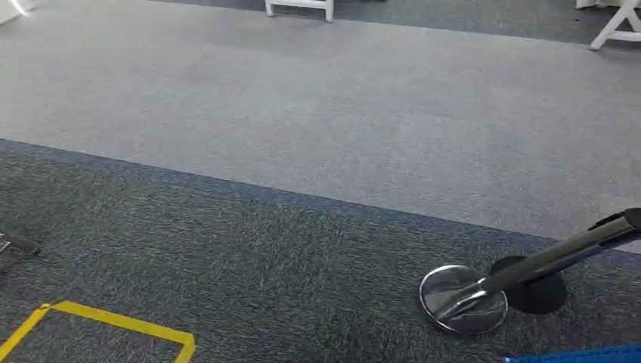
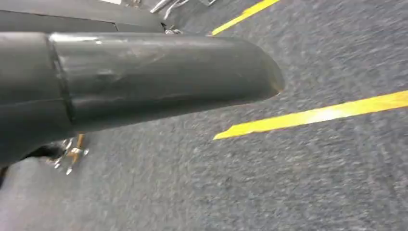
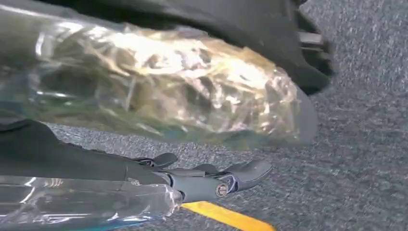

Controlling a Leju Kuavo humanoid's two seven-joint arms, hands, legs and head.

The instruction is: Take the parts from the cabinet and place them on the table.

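In the right wrist view a clear plastic bag of parts (image 3: 183, 91) lies across the picture, crinkled and shiny. My right hand (image 3: 207, 179) holds it, with dark fingers curled under the bag and a dark part over it. More clear plastic (image 3: 82, 202) shows below the fingers. The thick grey thumb of my left hand (image 2: 144, 77) hangs over dark carpet in the left wrist view; its other fingers are hidden and nothing shows in it. The cabinet and the table are out of sight.
The head view looks down at grey carpet (image 1: 317, 113) bordering darker carpet. A chrome barrier base (image 1: 462, 299) with a slanting pole (image 1: 559, 253) stands at the lower right beside a blue edge (image 1: 582, 354). Yellow floor tape (image 1: 113, 321) marks the lower left. White furniture legs (image 1: 300, 7) stand far off.
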